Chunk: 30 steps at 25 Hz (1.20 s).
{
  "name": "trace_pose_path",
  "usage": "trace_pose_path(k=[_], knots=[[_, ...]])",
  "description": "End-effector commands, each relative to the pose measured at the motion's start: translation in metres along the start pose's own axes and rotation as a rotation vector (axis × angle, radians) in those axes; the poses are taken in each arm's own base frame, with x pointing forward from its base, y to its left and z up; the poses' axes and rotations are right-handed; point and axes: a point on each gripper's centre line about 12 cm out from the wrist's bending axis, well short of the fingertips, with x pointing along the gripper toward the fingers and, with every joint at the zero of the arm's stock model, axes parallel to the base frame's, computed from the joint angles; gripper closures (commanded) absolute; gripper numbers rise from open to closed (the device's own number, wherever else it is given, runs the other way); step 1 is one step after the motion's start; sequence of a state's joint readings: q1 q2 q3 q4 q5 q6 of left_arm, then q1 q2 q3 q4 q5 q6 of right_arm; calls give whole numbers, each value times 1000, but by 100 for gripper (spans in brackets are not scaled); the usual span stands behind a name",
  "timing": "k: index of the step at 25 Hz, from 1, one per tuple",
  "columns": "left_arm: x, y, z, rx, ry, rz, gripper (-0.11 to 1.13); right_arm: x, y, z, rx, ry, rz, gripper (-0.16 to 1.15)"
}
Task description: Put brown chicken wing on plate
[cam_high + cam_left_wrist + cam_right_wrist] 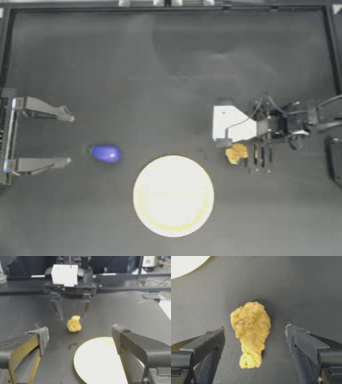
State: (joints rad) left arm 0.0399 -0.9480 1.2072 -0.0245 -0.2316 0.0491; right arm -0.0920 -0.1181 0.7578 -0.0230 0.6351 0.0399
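Dark, matte tabletop [167, 75] carries everything. At its left edge the left gripper [67, 137] waits, jaws spread, beside a small rounded blue-purple object [105, 153]. Near the front edge sits the large cream-white round plate [173, 195]. Right of it lies the lumpy golden-brown chicken wing [251, 332], between the right gripper's [254, 333] spread jaws, its long axis running along them.

The right tool [235, 145] hangs over the brown chicken wing [236, 153], just beside the plate [173, 195].

Golden wing [251, 331], cream plate [173, 196] (yellow-green ring)
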Motion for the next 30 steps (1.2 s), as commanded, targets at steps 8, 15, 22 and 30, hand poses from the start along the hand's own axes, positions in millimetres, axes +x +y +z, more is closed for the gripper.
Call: trace_pose_path(k=[8, 15, 22, 30], knots=[[4, 0, 4, -2, 0, 2, -1, 13, 5, 1, 12, 2, 18, -1], [4, 1, 4, -2, 0, 3, -1, 23, 8, 1, 9, 10, 21, 0], [4, 1, 4, -8, 2, 4, -1, 27, 7, 2, -2, 30, -1, 34], [4, 2, 3, -6, 2, 8, -1, 17, 11, 10, -25, 47, -44, 59]])
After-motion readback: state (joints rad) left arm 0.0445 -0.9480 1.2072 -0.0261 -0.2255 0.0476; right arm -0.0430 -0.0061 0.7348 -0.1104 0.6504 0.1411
